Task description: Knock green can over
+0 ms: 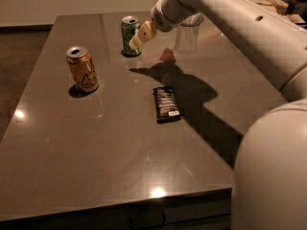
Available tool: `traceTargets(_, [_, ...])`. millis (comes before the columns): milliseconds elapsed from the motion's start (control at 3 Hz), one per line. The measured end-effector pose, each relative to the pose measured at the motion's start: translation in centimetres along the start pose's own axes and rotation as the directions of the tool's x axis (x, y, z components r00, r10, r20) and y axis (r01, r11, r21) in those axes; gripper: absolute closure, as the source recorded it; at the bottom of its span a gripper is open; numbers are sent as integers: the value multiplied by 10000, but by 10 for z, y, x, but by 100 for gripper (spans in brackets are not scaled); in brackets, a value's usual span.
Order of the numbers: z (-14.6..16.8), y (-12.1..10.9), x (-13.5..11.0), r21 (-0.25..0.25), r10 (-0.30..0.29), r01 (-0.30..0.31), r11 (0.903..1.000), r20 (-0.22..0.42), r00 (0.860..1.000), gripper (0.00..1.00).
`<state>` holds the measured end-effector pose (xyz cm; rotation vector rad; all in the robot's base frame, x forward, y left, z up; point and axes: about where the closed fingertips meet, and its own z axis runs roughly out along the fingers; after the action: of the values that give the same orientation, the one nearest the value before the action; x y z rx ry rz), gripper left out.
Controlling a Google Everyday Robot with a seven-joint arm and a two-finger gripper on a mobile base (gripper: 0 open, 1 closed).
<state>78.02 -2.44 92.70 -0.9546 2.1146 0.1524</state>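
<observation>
Camera view: gripper (137,39) beside green can (127,28)

A thick white arm (240,23) reaches in from the right, sloping up leftward; its cream gripper (139,36) hangs at upper centre.

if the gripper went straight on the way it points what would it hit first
Most likely the small light-green aluminium can: the gripper sits at its right side in the view, pointing down-left at it. Depth is unclear.
</observation>
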Motion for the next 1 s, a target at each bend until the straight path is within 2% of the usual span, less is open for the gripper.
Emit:
traceTargets(667, [52, 20, -19, -574, 337, -331, 9978, 94, 9994, 0])
traceTargets(1000, [61, 35, -32, -1034, 363, -323, 9941, 372, 9986, 0])
